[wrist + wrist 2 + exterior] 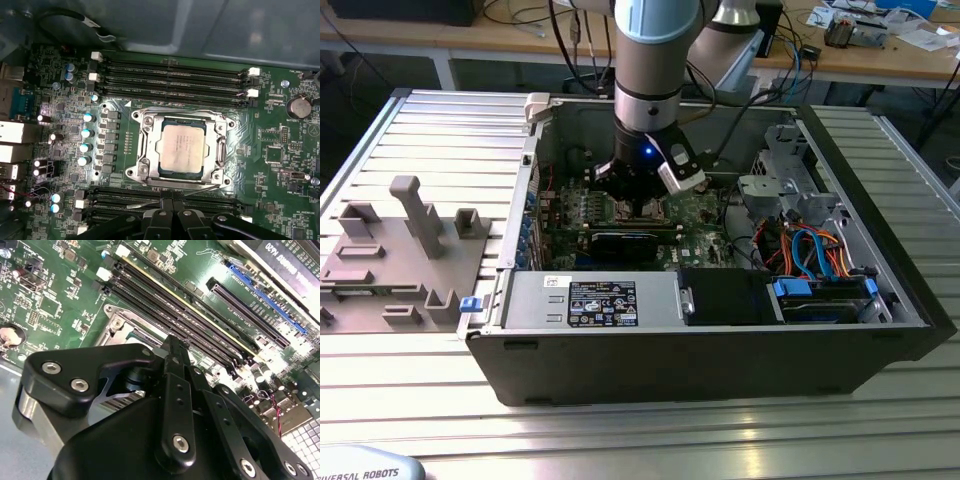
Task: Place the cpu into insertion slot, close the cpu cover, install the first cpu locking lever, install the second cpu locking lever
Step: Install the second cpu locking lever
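Could go wrong through a slip at the edge of the insertion slot [131, 172] — finds the gripper [168, 201] right at that edge, over a bank of memory slots [115, 192] just beside the insertion slot. Looks pressed shut in both wrist views, fingertips [174, 347] together, with nothing seen between them. Might skid off a thin springy wire and strike the memory slots or the small parts of the motherboard [280, 165] near the insertion slot. Shows one such thin silvery wire [142, 204] just beside the insertion slot at the gripper's side; cannot tell whether it is a locking lever, nor whether the gripper touches it.

Could also jam or bend things if pushed hard while the cpu cover [218, 150] sits uneven on the insertion slot. Would press the cpu [181, 147] askew against the contacts beneath and harm them. Judged from the first wrist view, though, appears to lie flat.

As to looks: a small square chip with a pale, matt silvery-grey top, faint print across it, lying level in the middle of the insertion slot and square to its rim. Seems framed by the thin silvery cpu cover, down around it, top showing through the window.

Places the whole insertion slot, in the exterior view, inside the open computer case [720, 350], directly under the gripper.
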Controlling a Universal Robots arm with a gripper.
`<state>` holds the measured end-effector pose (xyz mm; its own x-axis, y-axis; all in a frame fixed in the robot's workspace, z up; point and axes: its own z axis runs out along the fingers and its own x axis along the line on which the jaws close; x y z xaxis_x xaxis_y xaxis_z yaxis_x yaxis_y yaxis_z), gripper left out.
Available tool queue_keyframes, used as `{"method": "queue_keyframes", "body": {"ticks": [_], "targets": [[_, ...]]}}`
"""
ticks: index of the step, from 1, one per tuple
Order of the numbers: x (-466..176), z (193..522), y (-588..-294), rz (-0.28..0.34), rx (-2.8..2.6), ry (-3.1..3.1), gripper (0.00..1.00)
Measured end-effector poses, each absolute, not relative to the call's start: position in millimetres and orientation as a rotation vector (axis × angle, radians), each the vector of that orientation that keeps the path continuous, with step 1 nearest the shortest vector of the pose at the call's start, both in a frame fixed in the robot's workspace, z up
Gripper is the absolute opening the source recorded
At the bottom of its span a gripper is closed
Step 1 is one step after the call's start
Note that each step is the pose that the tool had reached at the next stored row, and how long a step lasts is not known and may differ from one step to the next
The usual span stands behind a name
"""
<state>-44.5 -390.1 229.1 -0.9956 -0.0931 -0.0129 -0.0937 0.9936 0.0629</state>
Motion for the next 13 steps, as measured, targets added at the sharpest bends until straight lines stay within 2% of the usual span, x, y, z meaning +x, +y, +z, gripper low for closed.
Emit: {"method": "queue_keyframes", "body": {"ticks": [13], "targets": [[-47.4, 225.0, -390.1, 0.1, -0.147, 3.127, 0.11]]}}
